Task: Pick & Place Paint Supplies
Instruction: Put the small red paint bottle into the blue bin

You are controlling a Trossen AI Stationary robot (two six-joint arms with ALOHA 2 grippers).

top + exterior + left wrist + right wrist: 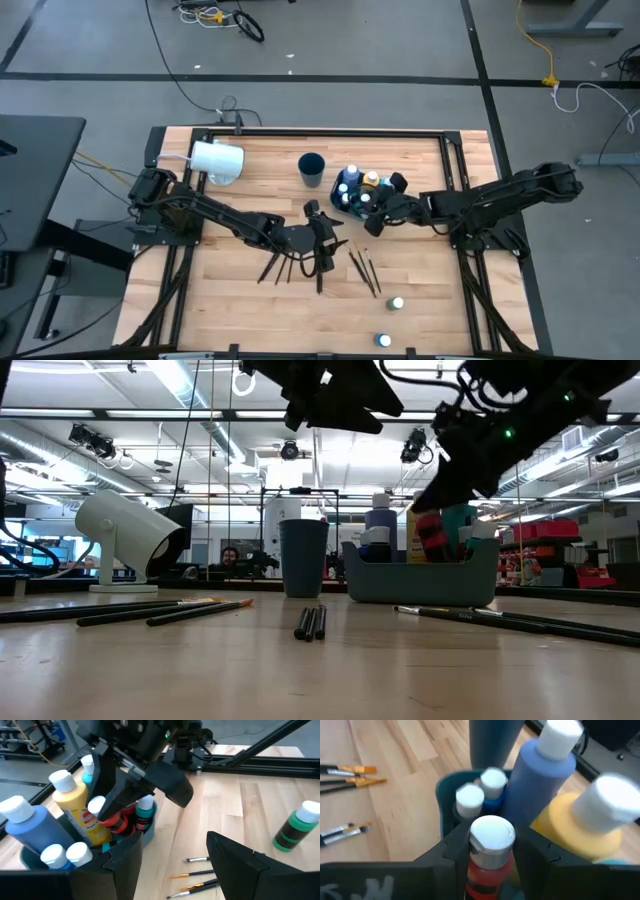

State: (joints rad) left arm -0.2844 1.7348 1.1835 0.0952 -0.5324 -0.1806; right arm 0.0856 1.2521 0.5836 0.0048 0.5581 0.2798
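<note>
A teal bin [358, 190] holds several white-capped paint bottles: a tall blue one [540, 775], a yellow one [580, 830] and smaller ones. My right gripper [378, 208] reaches into the bin and is shut on a red bottle [432, 535]. My left gripper [322, 238] hangs open above the table's middle, over the thin dark brushes [285, 265]; its fingers [120, 865] show open in its wrist view. More brushes [365, 268] lie flat on the wood. Two loose bottles stand near the near edge, a green one [397, 302] and another [384, 341]. My right gripper pinches the red bottle between its two fingers [445, 855], on the upper body just under the white cap [492, 835]. The fingers slant down from the table's right side. The bottle sits tilted with its lower part [117, 825] behind the bin wall; what it rests on is hidden.
A dark cup [311, 168] stands just left of the bin. A large white cylinder [217, 160] lies near the far left corner. Bare wood [200, 300] stretches along the near left part of the table.
</note>
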